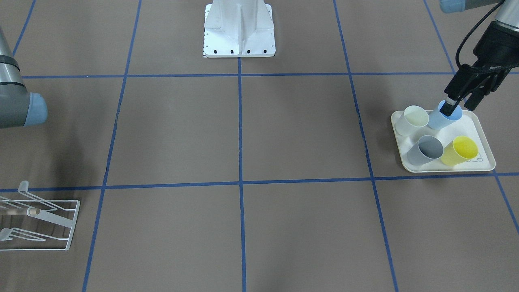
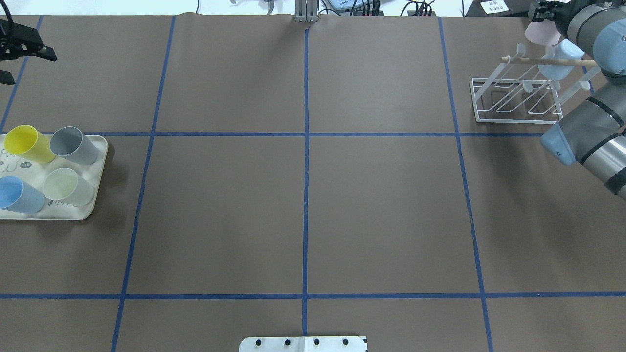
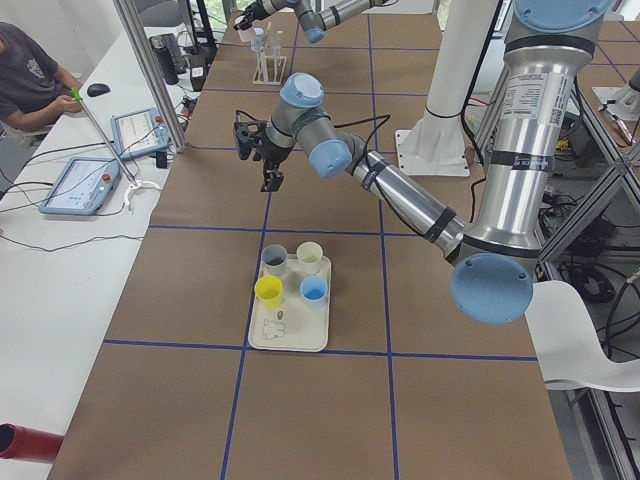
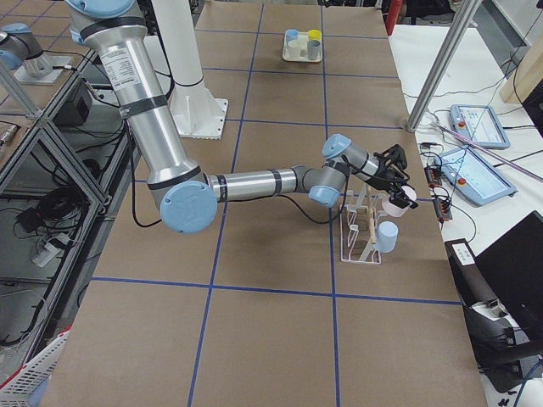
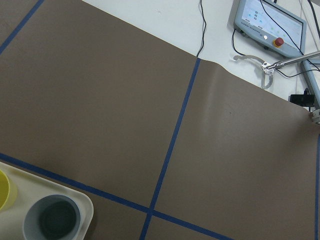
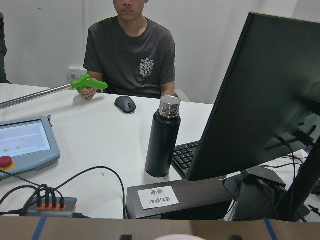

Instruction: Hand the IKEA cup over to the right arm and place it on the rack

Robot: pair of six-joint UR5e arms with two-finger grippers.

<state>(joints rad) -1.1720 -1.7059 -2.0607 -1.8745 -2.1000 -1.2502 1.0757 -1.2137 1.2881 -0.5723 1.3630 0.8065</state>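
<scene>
Right hand (image 4: 395, 188) closed on the pink IKEA cup (image 2: 538, 32), held raised close beside the top of the white wire rack (image 2: 513, 105), light blue cup (image 2: 557, 63) hanging on the rack, left hand (image 1: 460, 103) open and empty above the worktop (image 2: 303, 195), four other cups (image 2: 73, 145) on the cream tray (image 2: 73, 216).

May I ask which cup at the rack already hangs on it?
The pale blue cup, hung on the rack; the right claw holds the pink cup.

On the tray (image 2: 63, 213): one yellow cup (image 2: 27, 142), one grey cup (image 2: 73, 145), one blue cup (image 2: 19, 194), one pale green cup (image 2: 66, 186), four together. Far from the tray: one rack (image 2: 513, 102), one pink cup (image 2: 540, 32), one light blue cup (image 2: 557, 63). Two robot arms (image 3: 400, 195).
</scene>
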